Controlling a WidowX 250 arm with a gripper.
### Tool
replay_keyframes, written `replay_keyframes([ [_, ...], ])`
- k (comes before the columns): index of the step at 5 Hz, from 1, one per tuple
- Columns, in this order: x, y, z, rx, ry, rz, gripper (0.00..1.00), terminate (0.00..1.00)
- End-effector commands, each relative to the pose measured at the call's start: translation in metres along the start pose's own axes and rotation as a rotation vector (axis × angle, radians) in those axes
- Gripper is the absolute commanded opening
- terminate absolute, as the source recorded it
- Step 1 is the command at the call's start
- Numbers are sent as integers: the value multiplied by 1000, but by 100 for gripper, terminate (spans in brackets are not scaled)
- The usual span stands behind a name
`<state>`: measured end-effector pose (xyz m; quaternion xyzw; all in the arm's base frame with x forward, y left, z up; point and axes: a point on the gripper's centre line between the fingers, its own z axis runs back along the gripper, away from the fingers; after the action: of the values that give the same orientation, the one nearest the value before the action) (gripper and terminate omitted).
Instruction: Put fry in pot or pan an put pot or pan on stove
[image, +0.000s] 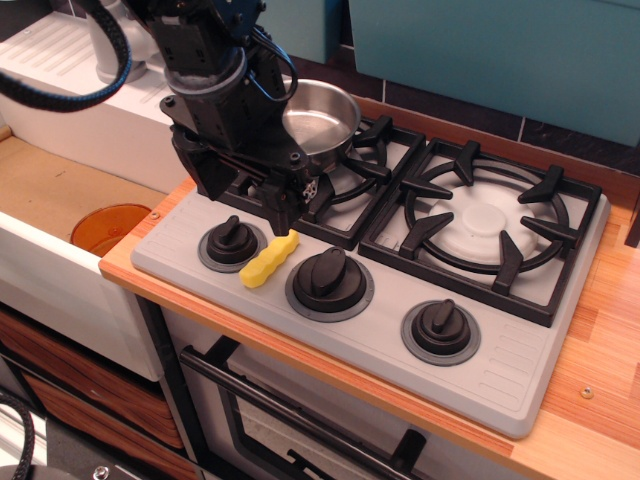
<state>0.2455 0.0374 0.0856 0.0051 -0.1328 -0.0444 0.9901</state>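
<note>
here, gripper (285, 222) just above fry (270, 259) on stove (380, 330), grip state unclear, pan (322, 115) on left grate

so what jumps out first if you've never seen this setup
The black claw hangs low over the grey stove, its tip just above the yellow fry lying between the two left knobs. Behind it, the shiny pot already sits on the left grate. An orange dish rests lower left, off the stove.

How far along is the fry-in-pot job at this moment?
Done: the pot already sits on the stove's left grate. In hand: the pincer is down at the fry's upper end; grip unclear. Left: lifting the fry off the knob panel and dropping it into the pot.
</note>
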Motion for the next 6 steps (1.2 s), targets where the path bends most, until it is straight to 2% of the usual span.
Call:
replay_keyframes([
  [1, 0, 0, 0, 0, 0, 0, 100, 0],
  [2, 1, 2, -10, -5, -35, -9, 100, 0],
  [6, 7, 7, -45, -22, -100, -33, 100, 0],
])
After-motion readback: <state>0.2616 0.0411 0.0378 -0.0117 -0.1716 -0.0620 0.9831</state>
